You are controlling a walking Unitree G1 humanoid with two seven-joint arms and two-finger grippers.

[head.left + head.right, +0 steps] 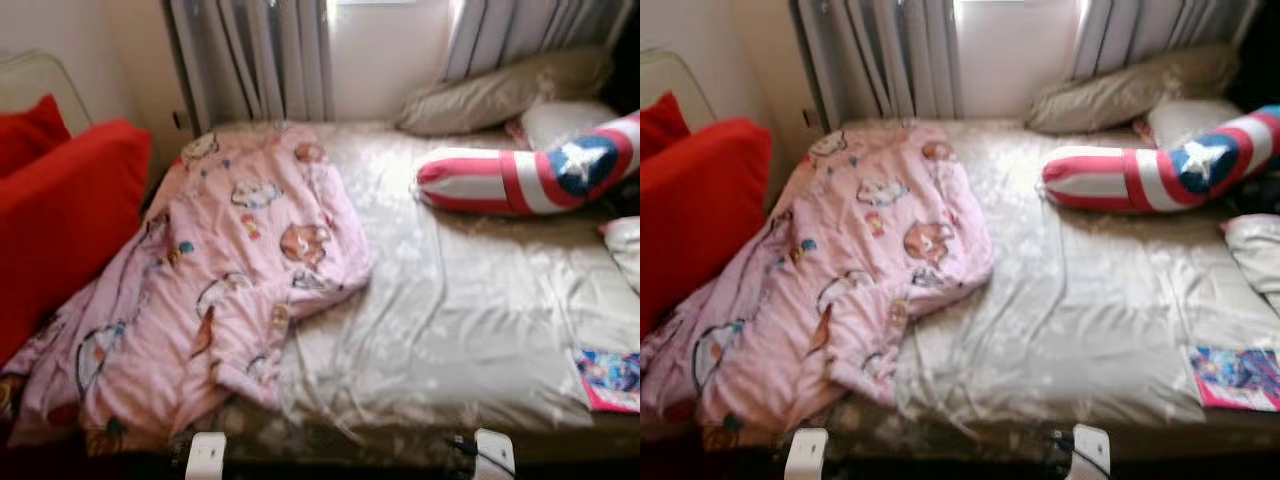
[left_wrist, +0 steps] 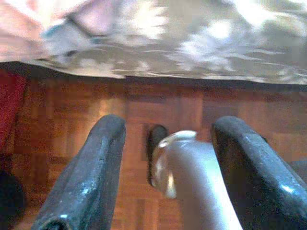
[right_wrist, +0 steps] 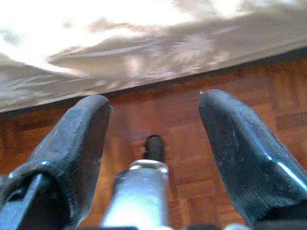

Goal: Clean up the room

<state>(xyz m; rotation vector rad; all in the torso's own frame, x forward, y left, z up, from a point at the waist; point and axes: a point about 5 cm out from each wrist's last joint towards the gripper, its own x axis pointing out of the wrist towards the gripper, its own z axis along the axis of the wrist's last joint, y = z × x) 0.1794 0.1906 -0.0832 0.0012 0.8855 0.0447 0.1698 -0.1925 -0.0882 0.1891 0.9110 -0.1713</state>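
The robot stands at the foot of a bed [image 1: 470,330] with a shiny beige sheet. A pink blanket [image 1: 220,290] with cartoon animals lies bunched up on the robot's left half of the bed, and one end of it hangs over the edge near a red sofa [image 1: 60,220].

The left gripper [image 2: 165,177] hangs low over the wooden floor [image 2: 144,110]. Its two black fingers [image 2: 91,172] are spread wide apart. They hold nothing and touch nothing. Just past the fingertips is the bed's edge, with a bit of the pink blanket off to one side.

The right gripper [image 3: 153,158] also hangs over the floor with its fingers [image 3: 240,148] wide apart and nothing between them. The edge of the beige sheet lies just beyond the fingertips.

Far ahead of both grippers, a long red, white and blue pillow with a star [image 1: 530,175] lies near the head of the bed. A beige pillow [image 1: 500,95] rests behind it by the curtains [image 1: 260,60]. A colourful flat thing, maybe a book [image 1: 610,380], sits on the near corner of the bed on the robot's right. The picture is too blurry there to be sure.
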